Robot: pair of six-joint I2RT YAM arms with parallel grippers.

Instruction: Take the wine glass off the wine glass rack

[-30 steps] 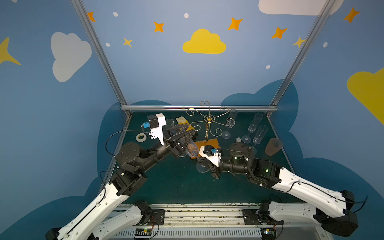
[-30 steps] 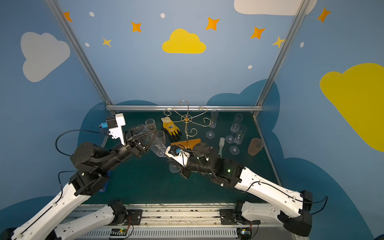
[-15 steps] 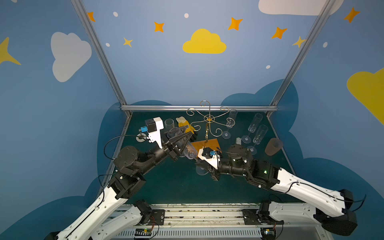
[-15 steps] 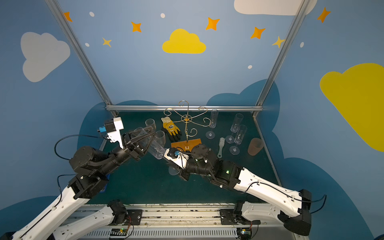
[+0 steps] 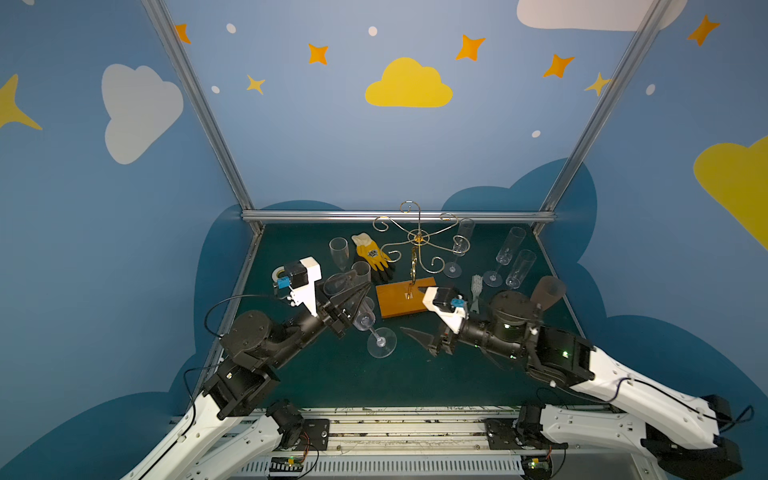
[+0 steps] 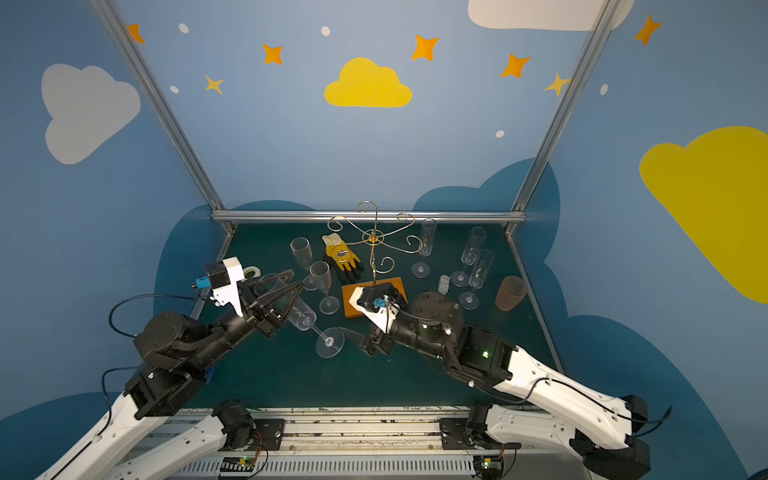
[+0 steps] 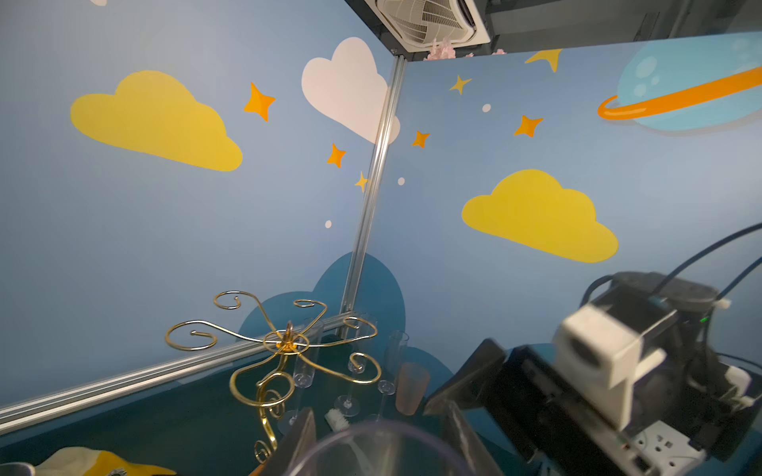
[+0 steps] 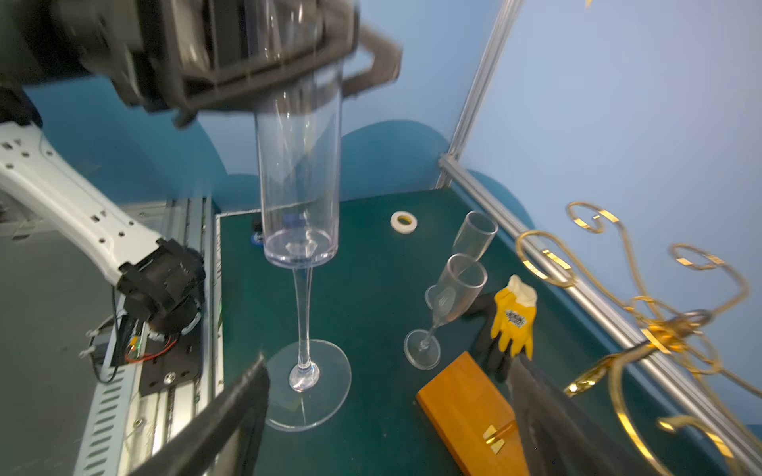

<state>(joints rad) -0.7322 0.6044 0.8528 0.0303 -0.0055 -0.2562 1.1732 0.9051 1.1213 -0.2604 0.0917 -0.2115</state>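
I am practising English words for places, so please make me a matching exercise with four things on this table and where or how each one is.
Things: 1 glove; 2 tall wine glass; 3 tape roll; 4 cup.
Descriptions: A held in the left gripper; B brown, by the table's right edge; C yellow and black, lying beside the rack; D white, by the table's left edge.
Pairs: 1-C, 2-A, 3-D, 4-B.

We are seeing soft, even light from above, leaving only faint shadows on the bench (image 5: 332, 386). In the right wrist view the left gripper (image 8: 288, 82) is blurring badly, and the wine glass (image 8: 299, 185) is catching pale glare along its rim.
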